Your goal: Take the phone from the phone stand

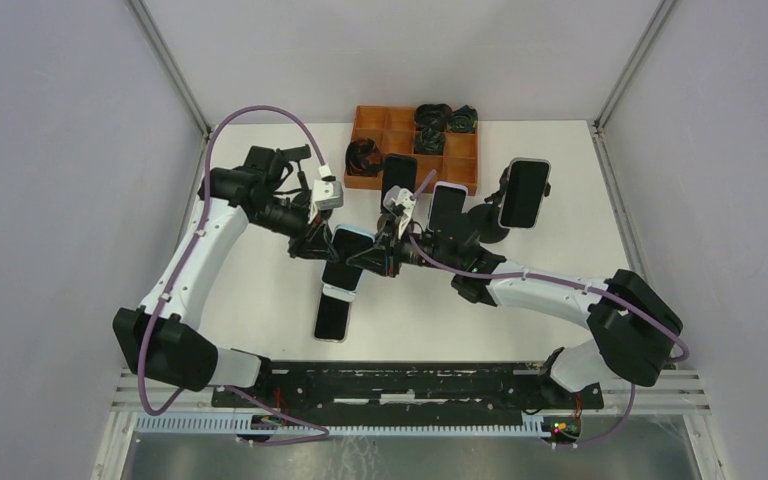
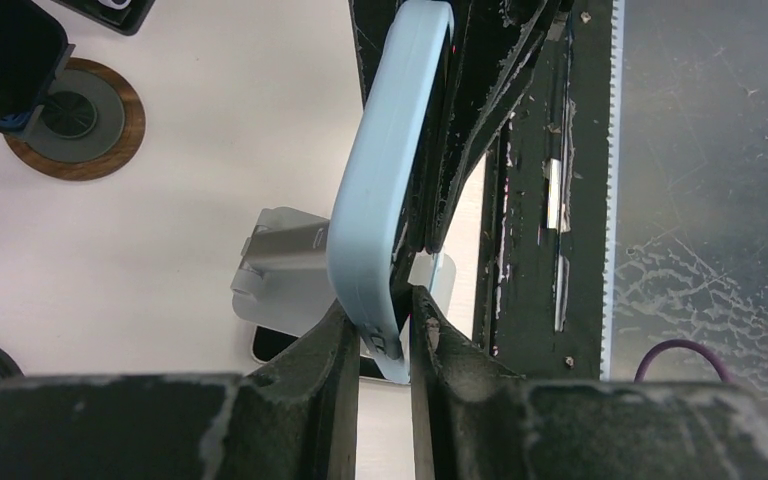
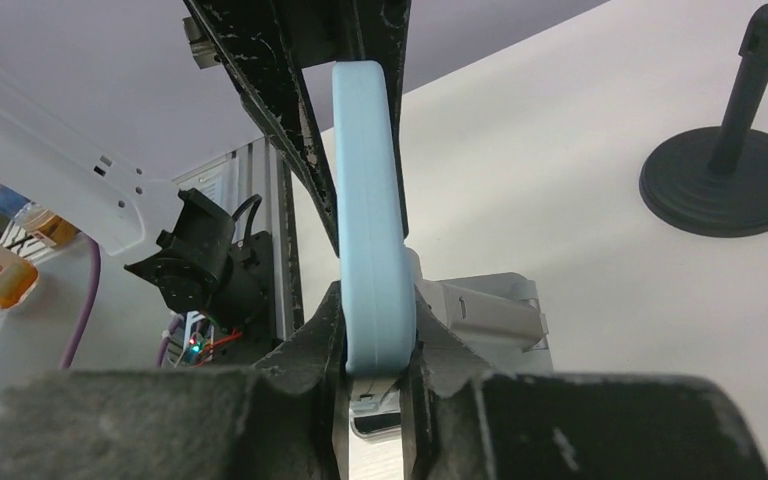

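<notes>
A phone in a light blue case [image 1: 353, 248] is held on edge between both grippers at the table's middle. My left gripper [image 1: 332, 243] grips one end; in the left wrist view [image 2: 385, 335] its fingers are shut on the lower corner of the phone [image 2: 375, 200]. My right gripper [image 1: 385, 252] grips the other end; in the right wrist view [image 3: 375, 360] its fingers clamp the phone [image 3: 370, 200]. The silver phone stand [image 1: 340, 290] sits just below the phone and shows in both wrist views [image 2: 280, 265] [image 3: 485, 310]. I cannot tell whether phone and stand touch.
A dark phone [image 1: 332, 318] lies flat under the silver stand. Three more phones stand on holders behind: [image 1: 523, 192], [image 1: 447, 207], [image 1: 398, 175]. A wooden tray [image 1: 370, 122] with black cables is at the back. A round black base [image 3: 725, 180] stands nearby.
</notes>
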You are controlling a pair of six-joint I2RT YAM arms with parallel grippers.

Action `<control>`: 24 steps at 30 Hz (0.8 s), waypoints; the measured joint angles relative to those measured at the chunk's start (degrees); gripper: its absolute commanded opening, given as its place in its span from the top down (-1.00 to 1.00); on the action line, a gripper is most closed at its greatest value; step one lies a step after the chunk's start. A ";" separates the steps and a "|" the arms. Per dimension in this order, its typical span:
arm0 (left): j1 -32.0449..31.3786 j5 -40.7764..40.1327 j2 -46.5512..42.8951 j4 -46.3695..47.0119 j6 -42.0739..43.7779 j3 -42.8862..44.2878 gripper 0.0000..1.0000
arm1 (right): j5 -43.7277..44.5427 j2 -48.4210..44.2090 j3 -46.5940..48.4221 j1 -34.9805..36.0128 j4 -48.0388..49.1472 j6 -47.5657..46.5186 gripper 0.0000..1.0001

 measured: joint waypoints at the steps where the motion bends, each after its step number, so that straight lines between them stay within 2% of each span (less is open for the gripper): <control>1: 0.02 0.00 -0.02 -0.09 -0.04 0.22 0.95 | -0.39 0.00 0.00 0.00 0.28 0.17 1.00; 2: 0.02 0.02 -0.02 -0.17 -0.11 0.44 0.87 | -0.59 0.00 0.00 0.00 0.63 0.33 1.00; 3: 0.00 0.04 -0.07 -0.28 -0.15 0.59 0.67 | -0.83 0.00 -0.02 -0.07 0.98 0.57 1.00; 4: 0.00 0.04 -0.15 -0.52 -0.20 0.76 0.37 | -1.07 0.00 -0.07 -0.11 1.36 0.92 1.00; 5: 0.00 0.11 -0.24 -0.72 -0.31 0.92 -0.07 | -1.29 0.00 -0.26 -0.11 2.01 1.42 1.00; 7: 0.00 0.42 -0.37 -0.92 -0.46 1.29 -0.46 | -1.46 0.00 -0.61 -0.11 3.23 2.86 1.00; 8: -0.20 1.55 -0.39 -0.48 -1.01 1.68 -0.57 | -1.70 0.00 -0.85 -0.04 4.00 3.93 1.00; 15: -0.96 4.52 -2.36 0.79 -1.07 2.14 -0.95 | -5.46 -0.57 -6.05 -0.94 13.35 12.61 1.00; 24: -0.96 5.44 -3.26 -5.86 4.55 5.40 -0.98 | -13.09 -8.13 -14.27 -5.44 22.38 18.69 1.00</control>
